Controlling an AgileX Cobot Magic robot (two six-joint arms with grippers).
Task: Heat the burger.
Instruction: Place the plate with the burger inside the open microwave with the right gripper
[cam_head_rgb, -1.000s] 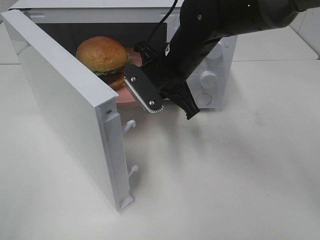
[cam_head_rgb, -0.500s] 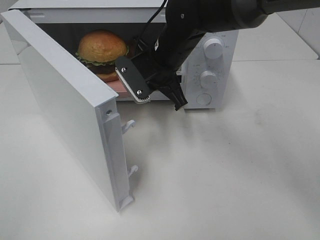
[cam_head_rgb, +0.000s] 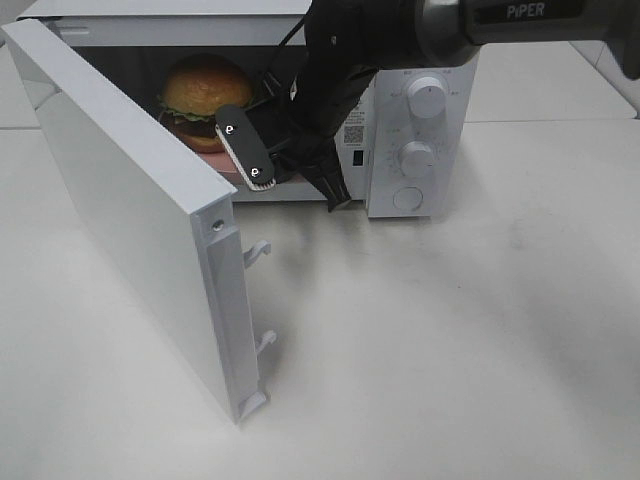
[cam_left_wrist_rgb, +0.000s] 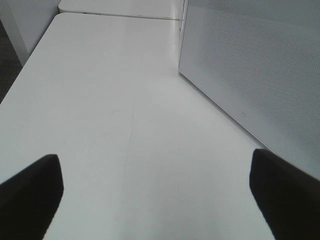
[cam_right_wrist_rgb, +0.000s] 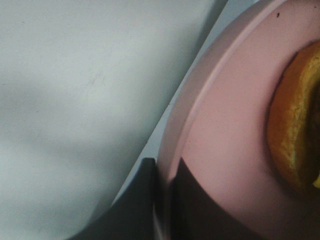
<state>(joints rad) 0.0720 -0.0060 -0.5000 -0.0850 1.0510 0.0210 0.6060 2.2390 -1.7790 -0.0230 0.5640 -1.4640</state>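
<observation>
- Over the bare bench (cam_left_wrist_rgb: 100, 100), outside the open door (cam_head_rgb: 130, 220), the left claw (cam_left_wrist_rgb: 157, 200) is held wide and empty.
- At the mouth of the microwave (cam_head_rgb: 450, 130), the rim of the pink plate (cam_right_wrist_rgb: 225, 125) is pinched by the narrowly closed right claw (cam_right_wrist_rgb: 164, 197).
- Loading is judged nearly done. Next, the plate is to be released, the claw drawn back toward 5 o'clock, and the door swung shut from 9 o'clock.
- Deep in the cavity, at 11 o'clock in the high view, the burger (cam_head_rgb: 205, 95) is seen on the plate: glossy golden bun, green lettuce, dark patty, upright.
</observation>
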